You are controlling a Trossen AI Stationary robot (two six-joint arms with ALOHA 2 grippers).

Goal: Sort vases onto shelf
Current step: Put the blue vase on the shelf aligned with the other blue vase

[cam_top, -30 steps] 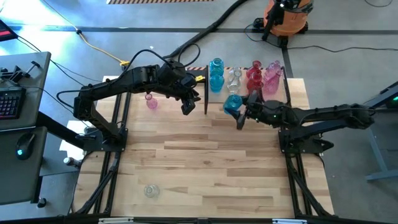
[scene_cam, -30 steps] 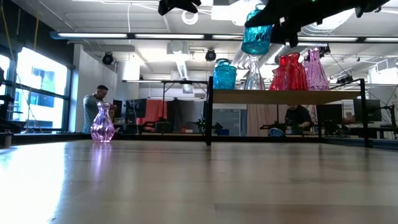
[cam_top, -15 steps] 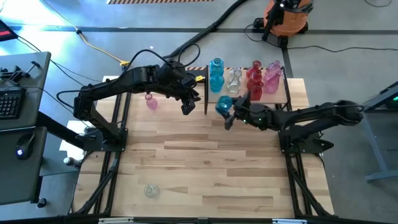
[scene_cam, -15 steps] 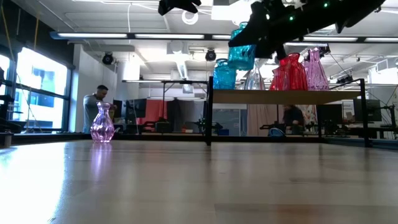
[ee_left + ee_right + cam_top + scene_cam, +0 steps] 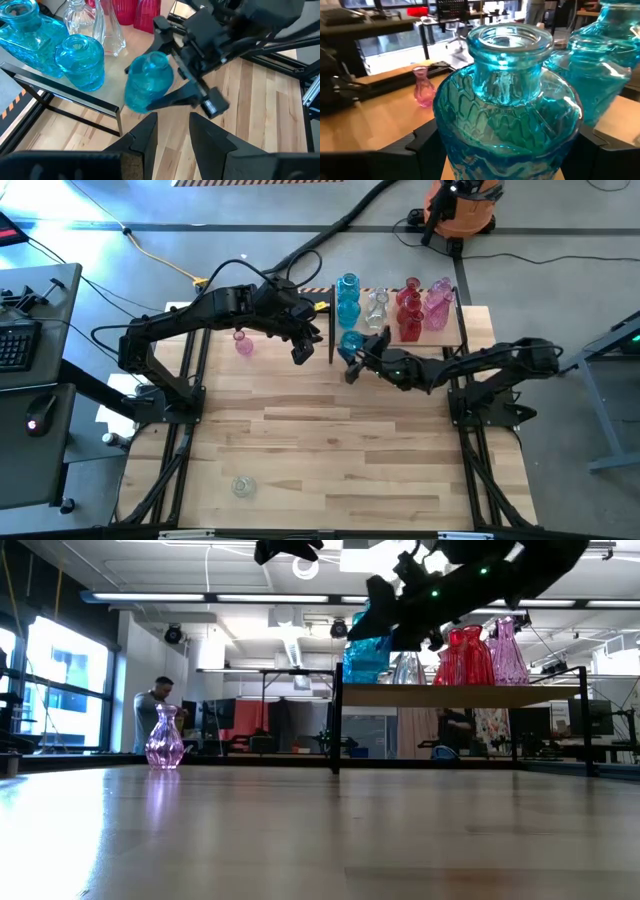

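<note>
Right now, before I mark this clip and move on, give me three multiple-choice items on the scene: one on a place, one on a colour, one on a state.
1. Where does the pink vase that is off the shelf stand?
A. on the table's far left part
B. on the shelf
C. in the left gripper

2. What colour is the vase carried by the right gripper?
A. red
B. clear
C. blue

3. What is the left gripper doing?
A. clamping a vase
B. hanging open and empty beside the shelf's left end
C. resting on the tabletop

Key: 1 A, it stands alone on the wood, left of the left arm's wrist. 2 C, the right wrist view shows blue glass between the fingers. 3 B, the left wrist view shows parted fingers with nothing between.
</note>
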